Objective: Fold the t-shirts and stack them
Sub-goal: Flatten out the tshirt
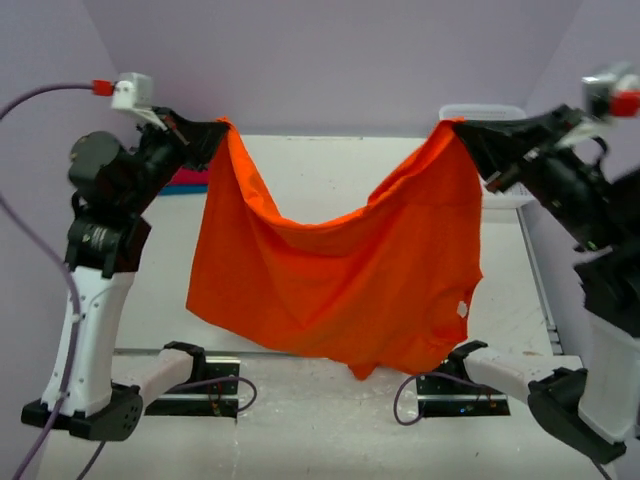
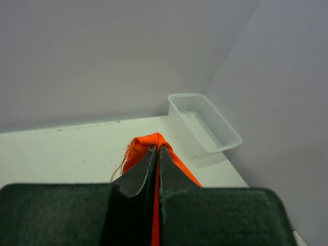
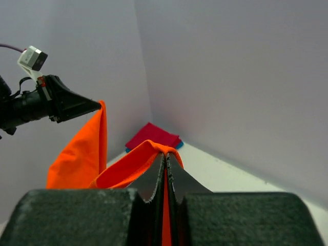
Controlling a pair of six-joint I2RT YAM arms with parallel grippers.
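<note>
The left claw [image 1: 222, 128] is closed tightly on one upper corner of the orange t-shirt [image 1: 340, 270], with cloth pinched between its two fingers and a small bunch coming out at the tips. From there the shirt stretches across to the right claw [image 1: 452, 125], which is clamped on the other upper corner in the same way. The long axis of the shirt goes from left to right, above the desk [image 1: 300, 160]. Its top edge sags in the middle and the body hangs down toward the near edge. A small white label [image 1: 462, 308] shows low on its right side.

Behind the left arm, in the far left corner of the desk, the red t-shirt [image 3: 154, 136] lies folded on top of the blue t-shirt [image 3: 177, 145], of which only an edge shows.

In the far right corner stands a white mesh basket [image 2: 205, 123]; inside it only its own floor and walls show.

The desk is white, a little scuffed near the arm bases. The walls [image 1: 330, 60] around it are pale lavender.
</note>
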